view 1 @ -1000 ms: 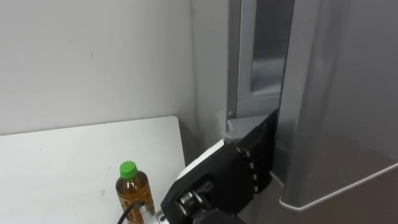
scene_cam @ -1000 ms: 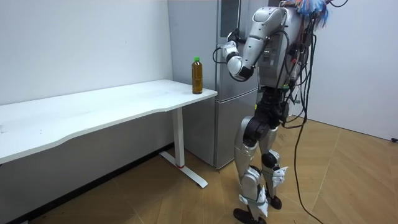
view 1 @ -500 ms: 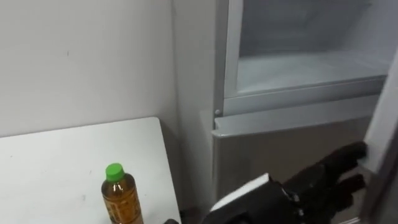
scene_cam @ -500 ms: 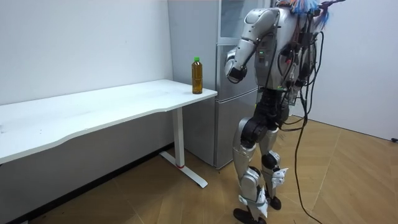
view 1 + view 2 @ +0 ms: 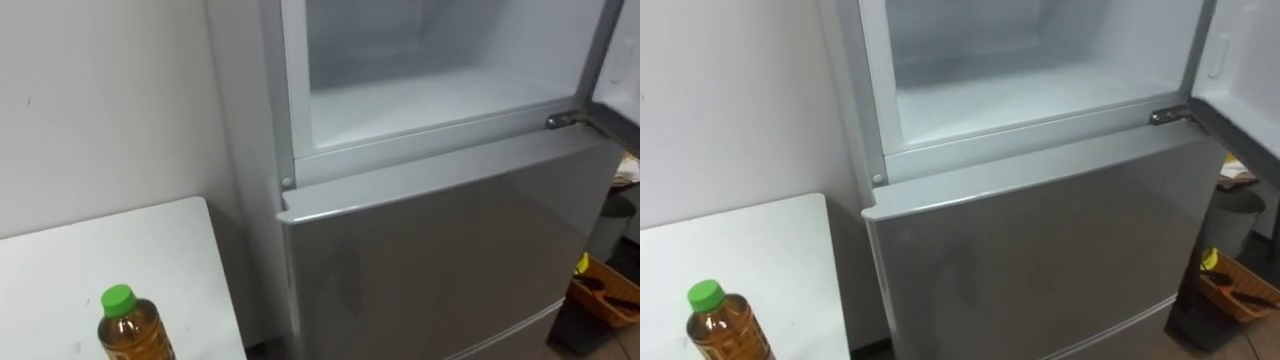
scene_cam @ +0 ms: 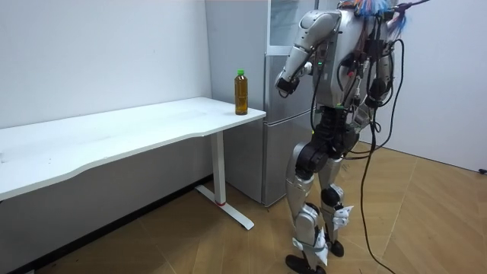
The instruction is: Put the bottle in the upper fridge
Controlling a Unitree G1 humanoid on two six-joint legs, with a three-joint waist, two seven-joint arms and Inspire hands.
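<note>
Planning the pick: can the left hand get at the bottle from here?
Probably yes: the bottle stands alone at the corner of the table beside the fridge, and the left hand is raised on that side with only open air between them.

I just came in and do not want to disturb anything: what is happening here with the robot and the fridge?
The robot stands in front of the grey fridge, whose upper compartment is open. The bottle of brown drink with a green cap stands on the white table at the robot's left, near the fridge, not yet picked up. In the room view the left hand is raised in front of the fridge, apart from the bottle.
</note>
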